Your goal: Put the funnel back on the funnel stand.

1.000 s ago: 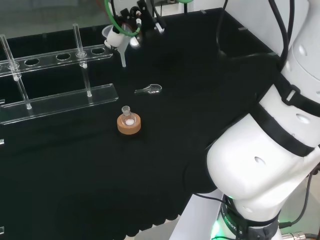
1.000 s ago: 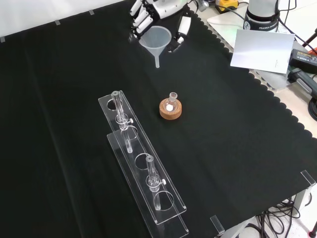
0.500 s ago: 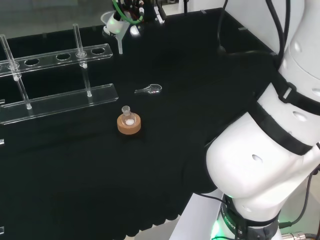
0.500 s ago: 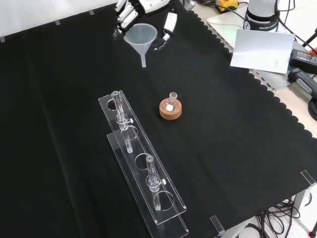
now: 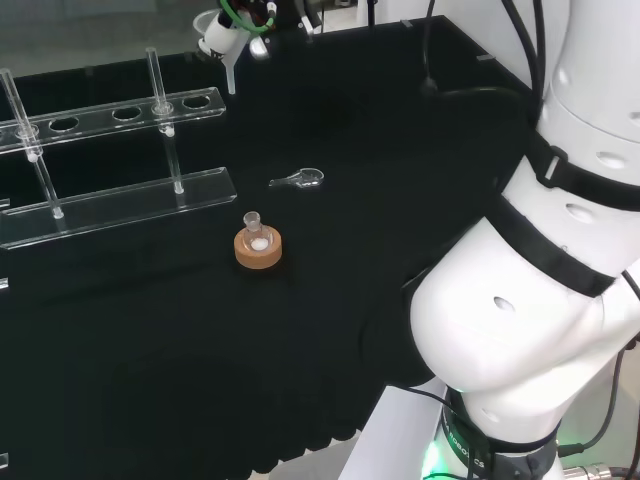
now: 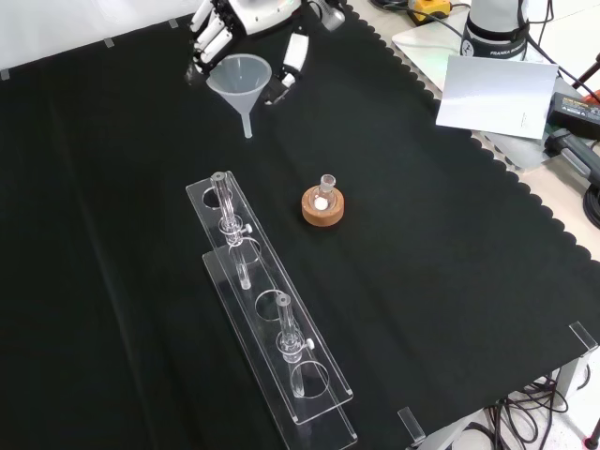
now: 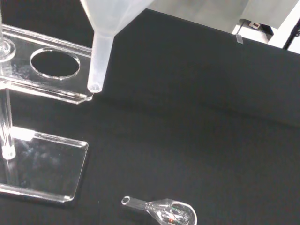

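The hand (image 6: 246, 19) has carried the funnel (image 6: 240, 80), held between curled fingers (image 6: 294, 54), nearer the funnel stand (image 6: 272, 311); lowering it into a hole comes next.

Small lettering on the white robot arm's base, white sheet (image 6: 494, 93) well away from the hand (image 6: 246, 23) has a tiny mark, too small to read

The black-clothed bench (image 6: 450, 281) carries a clear funnel stand (image 6: 272, 319), a cork-ringed flask (image 6: 324, 203) and a small glass piece (image 5: 298, 180).
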